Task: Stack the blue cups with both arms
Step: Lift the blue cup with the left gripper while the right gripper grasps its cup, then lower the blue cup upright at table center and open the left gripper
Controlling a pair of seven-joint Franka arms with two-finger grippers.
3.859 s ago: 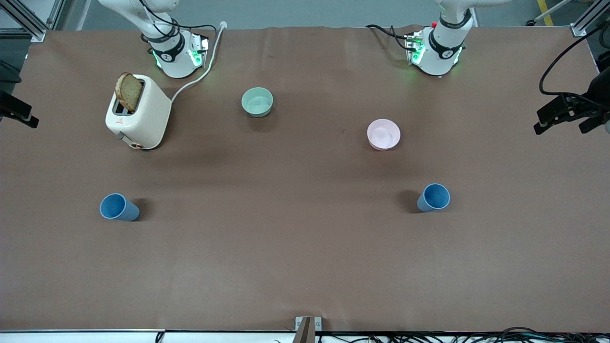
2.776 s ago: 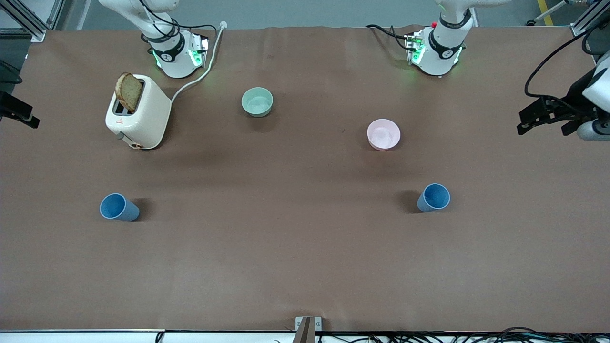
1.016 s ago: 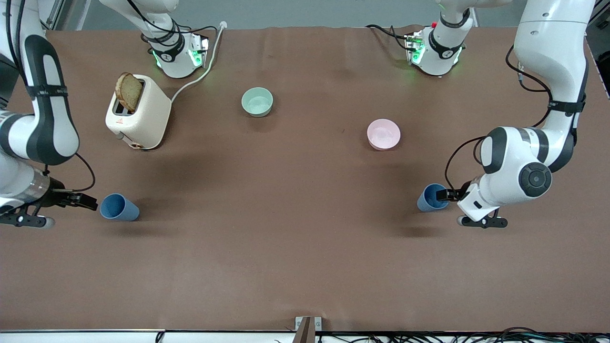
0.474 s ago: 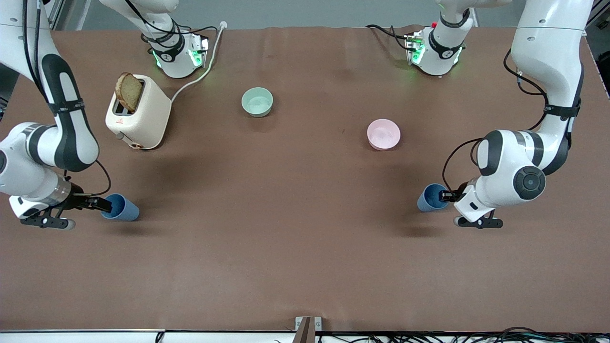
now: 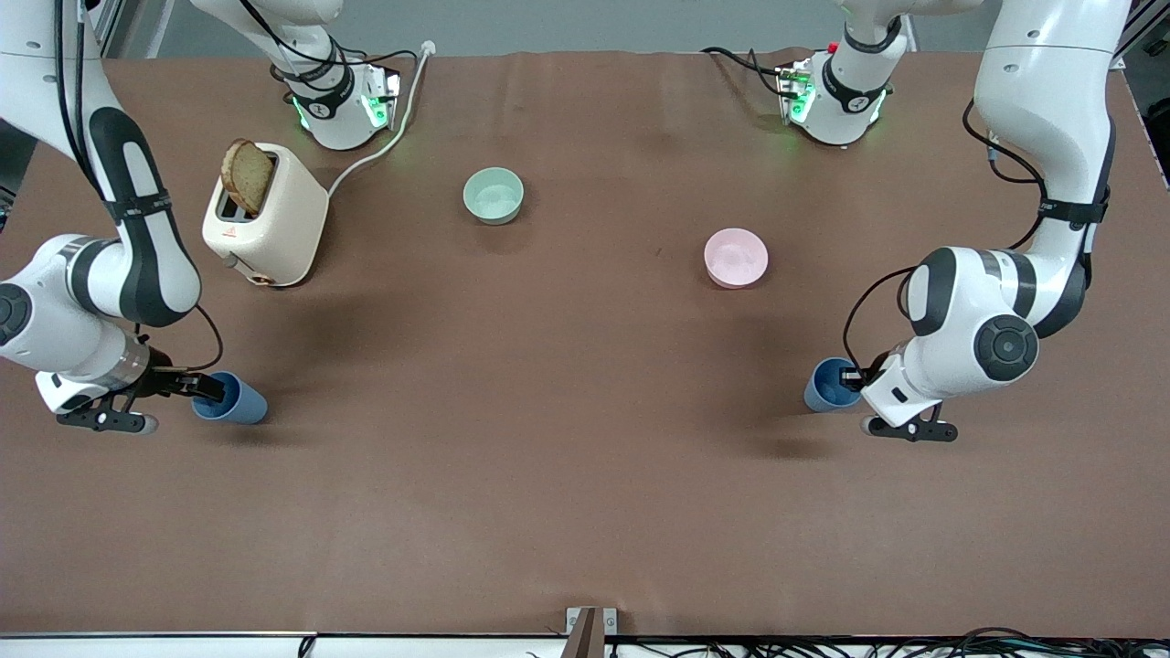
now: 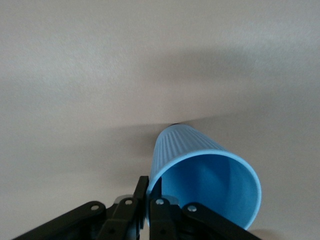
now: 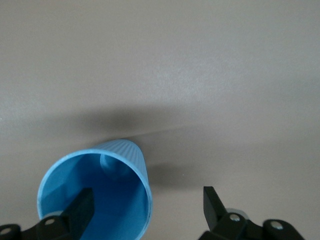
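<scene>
The left arm is reaching down from its base and bending back at the elbow, its left gripper [image 5: 856, 376] sitting low at the table with the fingers [image 6: 156, 207] pinching together on the rim of a blue cup [image 6: 205, 181]. The right arm is curling down likewise, the right gripper [image 5: 203, 390] standing wide, one finger [image 7: 81, 209] inside the second blue cup [image 7: 100, 192], one outside.
</scene>
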